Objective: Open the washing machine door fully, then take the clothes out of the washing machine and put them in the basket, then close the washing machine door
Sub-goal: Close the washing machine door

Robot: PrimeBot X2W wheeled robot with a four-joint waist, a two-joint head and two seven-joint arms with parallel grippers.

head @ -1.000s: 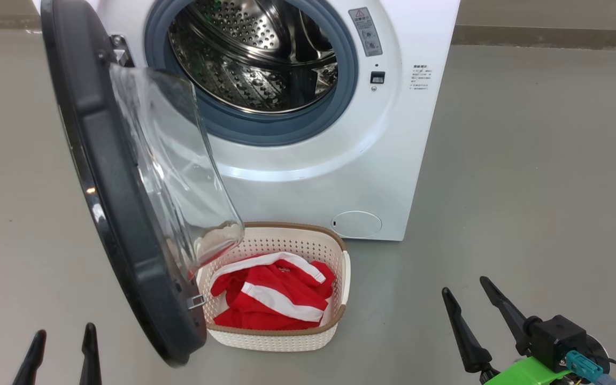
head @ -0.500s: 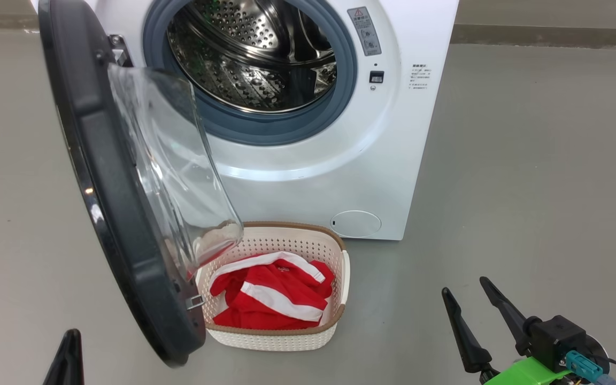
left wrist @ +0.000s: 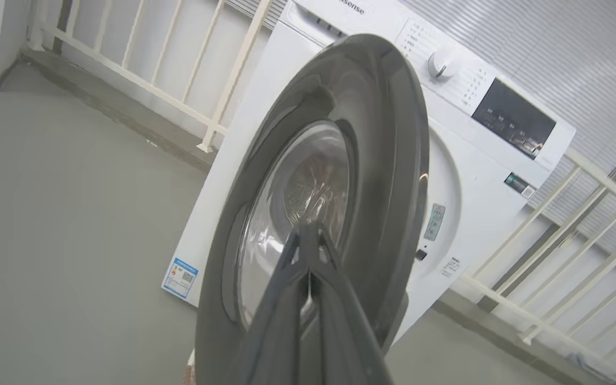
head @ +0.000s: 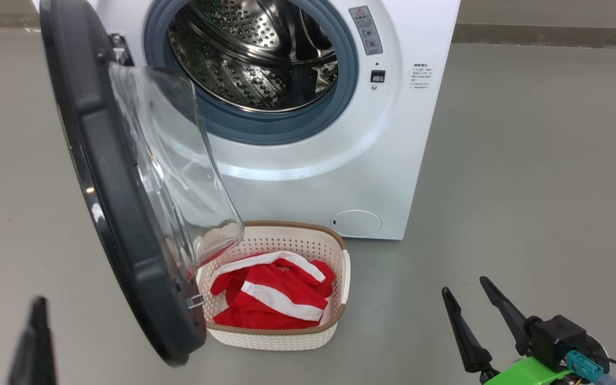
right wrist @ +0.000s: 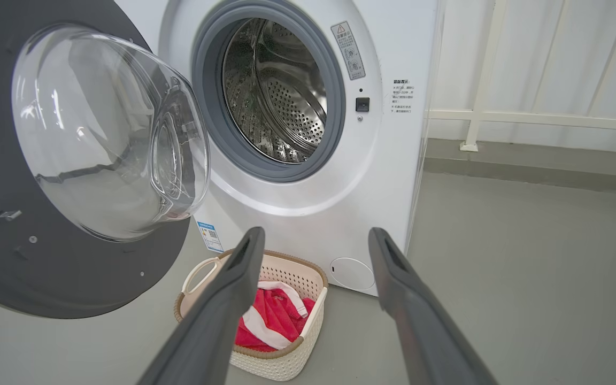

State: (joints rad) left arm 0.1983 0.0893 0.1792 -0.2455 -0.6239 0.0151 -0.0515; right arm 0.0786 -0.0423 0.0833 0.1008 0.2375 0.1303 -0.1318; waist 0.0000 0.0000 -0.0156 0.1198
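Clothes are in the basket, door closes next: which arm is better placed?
Likely left: the left gripper, shut, faces the outside of the washing machine door; the right gripper, open, sits past the basket on the inside.

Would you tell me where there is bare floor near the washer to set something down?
Free: floor right of the washer and basket, ahead of the right claw; also floor left of the door. Crowded: around the basket, beside the door.

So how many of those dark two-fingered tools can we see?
2. The left dark two-fingered tool, shut, sits at the head view's lower left; the right tool, open, at lower right.
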